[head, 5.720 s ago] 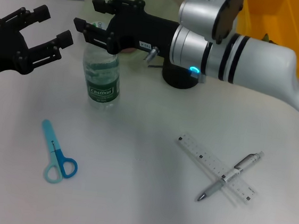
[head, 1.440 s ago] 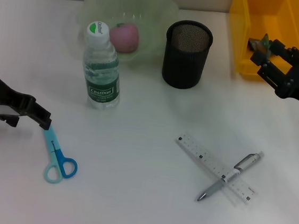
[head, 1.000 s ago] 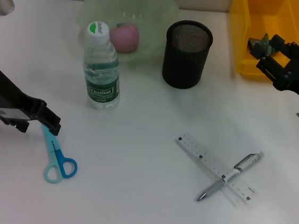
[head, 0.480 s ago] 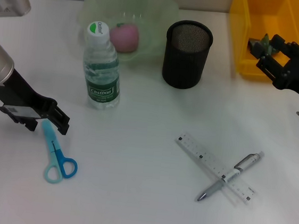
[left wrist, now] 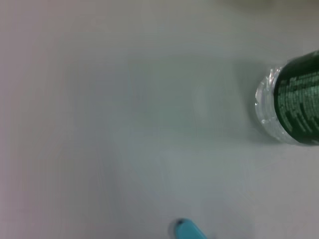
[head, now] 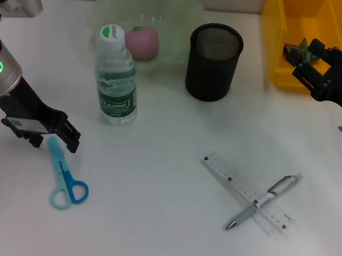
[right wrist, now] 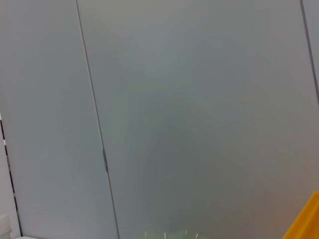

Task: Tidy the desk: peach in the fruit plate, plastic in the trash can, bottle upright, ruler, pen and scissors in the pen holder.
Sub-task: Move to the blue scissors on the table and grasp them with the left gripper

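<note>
Blue scissors (head: 65, 177) lie flat at the left front; their blade tip (left wrist: 187, 230) also shows in the left wrist view. My left gripper (head: 72, 140) is open, low over that blade tip. The bottle (head: 117, 79) stands upright, and its base shows in the left wrist view (left wrist: 291, 102). A pink peach (head: 142, 42) sits in the green fruit plate (head: 182, 19). The clear ruler (head: 238, 185) and the grey pen (head: 271, 193) lie crossed at the right front. A black mesh pen holder (head: 213, 65) stands mid-back. My right gripper (head: 299, 61) is open at the yellow trash can (head: 316, 27), beside a green plastic scrap (head: 302, 45).
White desk with bare space between the scissors and the ruler. The right wrist view shows a grey panelled wall, a corner of the yellow bin (right wrist: 305, 219) and the plate's rim (right wrist: 169, 233).
My right arm pulled back from the bottle to the yellow bin. My left gripper came down to the scissors' blade tip. Objects on the desk stayed put.
</note>
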### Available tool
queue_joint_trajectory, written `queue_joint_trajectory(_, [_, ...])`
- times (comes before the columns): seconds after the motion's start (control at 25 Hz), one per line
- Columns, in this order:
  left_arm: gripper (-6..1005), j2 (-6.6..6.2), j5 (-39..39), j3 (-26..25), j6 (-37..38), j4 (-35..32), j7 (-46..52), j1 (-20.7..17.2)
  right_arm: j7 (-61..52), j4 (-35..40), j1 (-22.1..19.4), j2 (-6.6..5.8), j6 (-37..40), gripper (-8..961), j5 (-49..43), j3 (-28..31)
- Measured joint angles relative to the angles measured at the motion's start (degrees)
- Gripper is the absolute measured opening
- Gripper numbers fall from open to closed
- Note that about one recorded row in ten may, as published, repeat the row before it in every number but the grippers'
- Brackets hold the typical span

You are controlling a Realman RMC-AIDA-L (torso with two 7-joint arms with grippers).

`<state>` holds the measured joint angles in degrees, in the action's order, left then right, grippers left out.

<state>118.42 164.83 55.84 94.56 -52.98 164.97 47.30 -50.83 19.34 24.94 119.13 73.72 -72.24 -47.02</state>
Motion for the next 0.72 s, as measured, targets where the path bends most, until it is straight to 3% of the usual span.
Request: queue_joint_trajectory(0.72, [783, -0.1, 0.1, -1.1, 1.8, 0.1, -0.1, 0.3, 0.4, -0.3, 1.1, 0.0, -0.8, 557, 0.0, 0.0])
